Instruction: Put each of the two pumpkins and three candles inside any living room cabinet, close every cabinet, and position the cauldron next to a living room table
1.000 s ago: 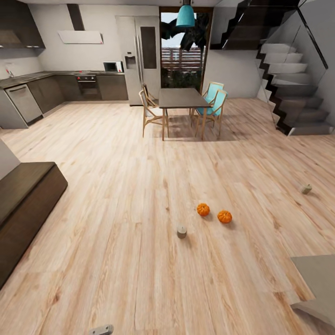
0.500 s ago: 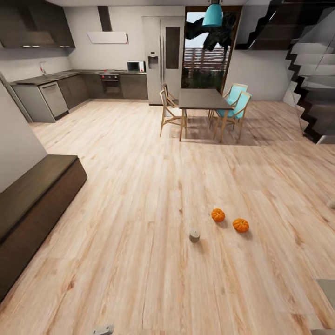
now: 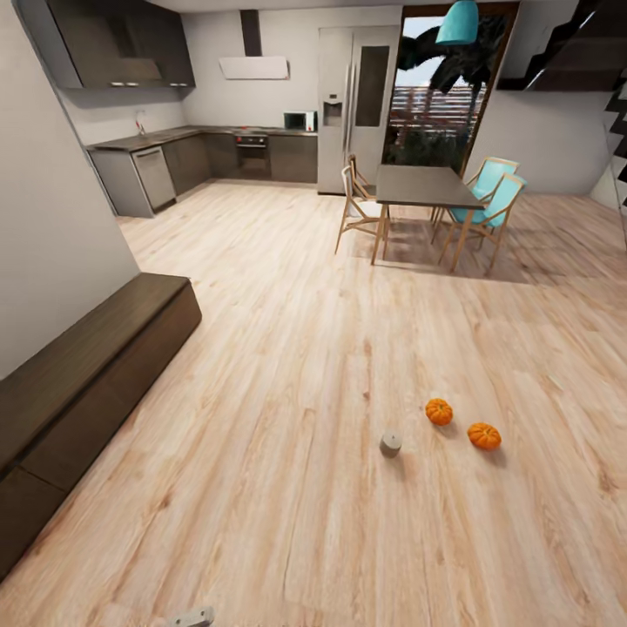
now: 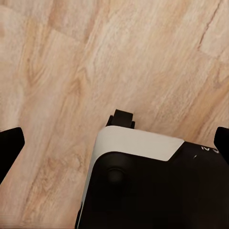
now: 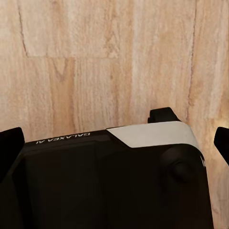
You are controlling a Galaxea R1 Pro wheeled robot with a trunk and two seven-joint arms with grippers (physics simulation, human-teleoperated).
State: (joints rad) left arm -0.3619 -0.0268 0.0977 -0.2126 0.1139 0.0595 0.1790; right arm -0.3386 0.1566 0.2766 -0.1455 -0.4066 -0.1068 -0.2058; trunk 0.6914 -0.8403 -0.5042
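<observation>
Jaws apart; dark-brown, handleless long cabinet (image 3: 87,366).

The head camera looks forward and down from standing height across a wood floor (image 3: 287,488) toward a distant kitchen (image 3: 218,148) and dining table (image 3: 422,185). Each wrist camera points straight down, close above the same plank floor, over part of the robot's black and white body (image 4: 152,191).
</observation>
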